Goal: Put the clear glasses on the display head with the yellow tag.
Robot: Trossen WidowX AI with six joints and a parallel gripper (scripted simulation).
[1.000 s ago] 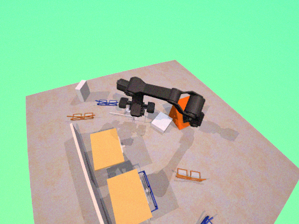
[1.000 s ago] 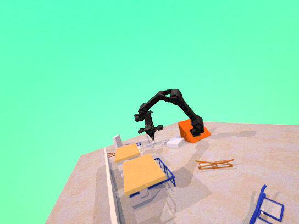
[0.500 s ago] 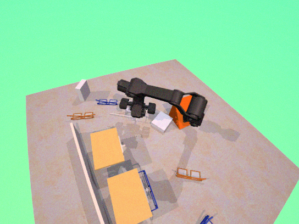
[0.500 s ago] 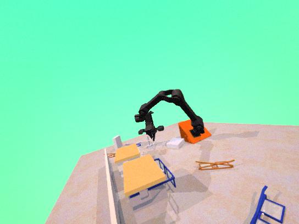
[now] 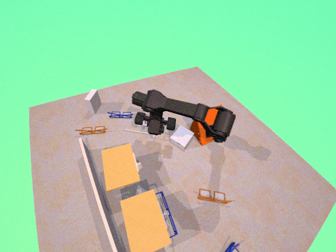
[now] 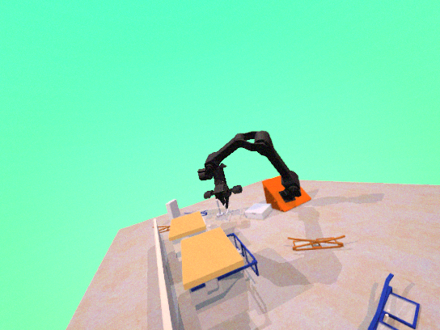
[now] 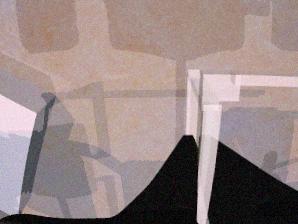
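Item: black parallel-jaw gripper, centre of the top view, pinched narrow on the clear, near-transparent plastic glasses; a pale frame bar runs between the dark fingers in the wrist view.

Location: glasses low over the tan table, clear of the two orange-topped display heads.

Handling: no yellow tag is visible; confirm the target head first. Carry level, temples trailing, approach nose-on, lower straight.

Hazard: the lower head already wears a blue-framed pair; keep off it.

Perhaps an eyewear display bench, scattered glasses, plain green backdrop
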